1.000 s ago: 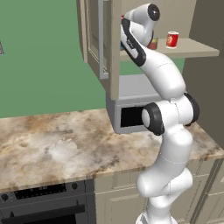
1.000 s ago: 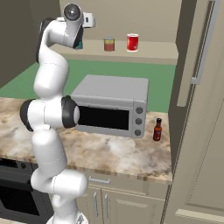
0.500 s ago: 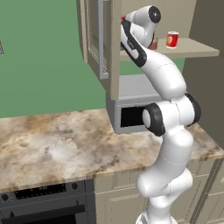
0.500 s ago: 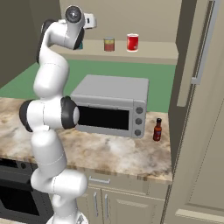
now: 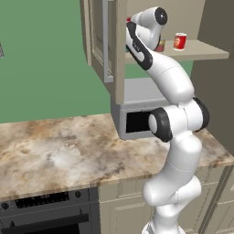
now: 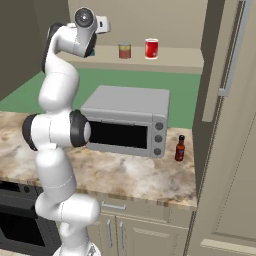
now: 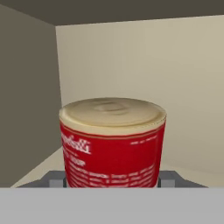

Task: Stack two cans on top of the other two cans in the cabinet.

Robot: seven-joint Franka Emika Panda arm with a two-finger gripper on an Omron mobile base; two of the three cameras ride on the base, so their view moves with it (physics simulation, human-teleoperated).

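While the arm is raised high into the cabinet (image 5: 119, 55), a red can (image 7: 113, 144) with a pale top and white lettering is seen in the hand view close between the two grey fingers (image 7: 55, 179) of the claw (image 7: 112, 180), which is closed on it. Behind it the cabinet's beige back wall and a darker side wall are seen. On the shelf (image 6: 175, 57), an orange-tan can (image 6: 125, 50) and a bright red can with a white rim (image 6: 151, 48) are seen standing upright, near each other but apart, to the right of the arm's hand. Below the shelf, a grey microwave (image 6: 127, 120) is set on the marbled tabletop (image 6: 140, 175), with a small dark bottle (image 6: 180, 148) just beside it.
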